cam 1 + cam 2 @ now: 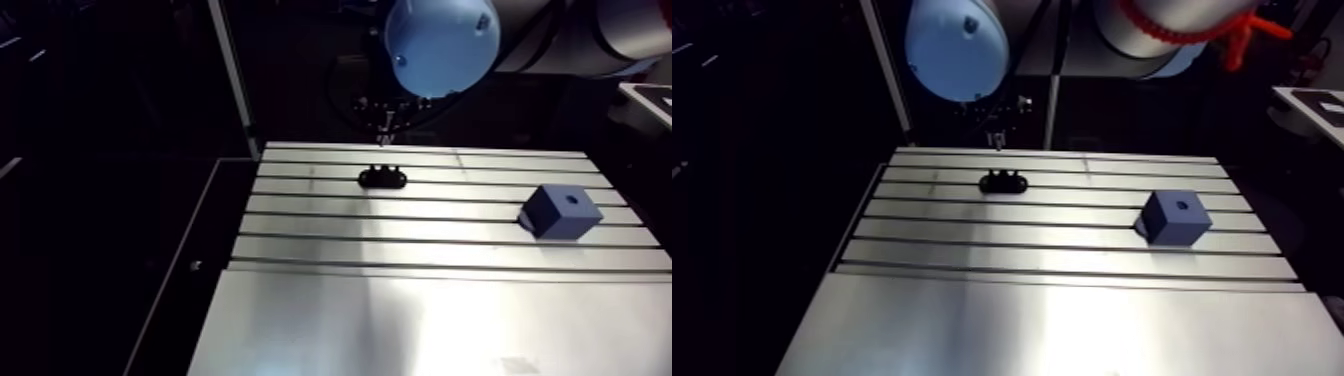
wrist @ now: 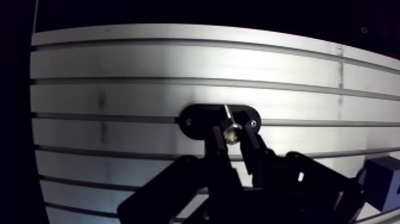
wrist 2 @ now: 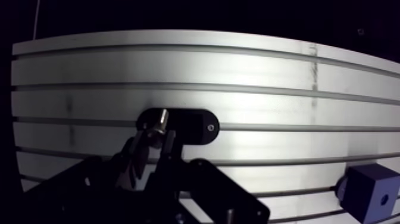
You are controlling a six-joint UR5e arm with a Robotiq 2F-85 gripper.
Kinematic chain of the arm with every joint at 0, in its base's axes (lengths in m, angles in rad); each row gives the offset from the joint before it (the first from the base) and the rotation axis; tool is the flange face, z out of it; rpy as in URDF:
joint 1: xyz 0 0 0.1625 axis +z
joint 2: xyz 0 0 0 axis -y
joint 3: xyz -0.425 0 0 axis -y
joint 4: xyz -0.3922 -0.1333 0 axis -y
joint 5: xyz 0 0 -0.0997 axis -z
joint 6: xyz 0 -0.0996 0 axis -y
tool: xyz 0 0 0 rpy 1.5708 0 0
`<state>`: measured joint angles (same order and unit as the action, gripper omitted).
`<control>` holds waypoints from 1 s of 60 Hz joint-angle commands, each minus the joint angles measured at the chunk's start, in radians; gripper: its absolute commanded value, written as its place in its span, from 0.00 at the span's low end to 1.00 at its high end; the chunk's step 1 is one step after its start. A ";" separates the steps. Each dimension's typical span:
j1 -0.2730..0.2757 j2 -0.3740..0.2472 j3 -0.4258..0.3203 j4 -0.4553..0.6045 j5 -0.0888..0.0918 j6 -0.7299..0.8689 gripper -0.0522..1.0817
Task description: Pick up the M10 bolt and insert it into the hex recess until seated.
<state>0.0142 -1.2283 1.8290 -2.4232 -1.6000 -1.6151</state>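
In the wrist view my gripper [image 2: 232, 134] is shut on a silvery bolt [image 2: 228, 119], held between the two fingertips with its shaft pointing out ahead of them. Right under the bolt lies a black oval plate [image 2: 193, 120] with a small screw near each end. The arm view shows the same plate [image 1: 383, 178] on the far part of the slotted table [image 1: 420, 310], the bolt's tip [image 1: 385, 137] hanging a little above and behind it. A blue block [image 1: 562, 211] with a dark hole in its top face sits to the right.
Long slots run across the far half of the table; the near half is smooth metal. A dark gap borders the table's left edge [image 1: 215, 260]. In the wrist view the blue block [image 2: 381, 186] lies off to one side of the gripper.
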 commanded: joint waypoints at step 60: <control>-0.475 -0.122 -0.153 0.506 0.043 -0.946 0.76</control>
<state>-0.2619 -1.4342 1.7683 -1.9957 -1.5619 -2.2025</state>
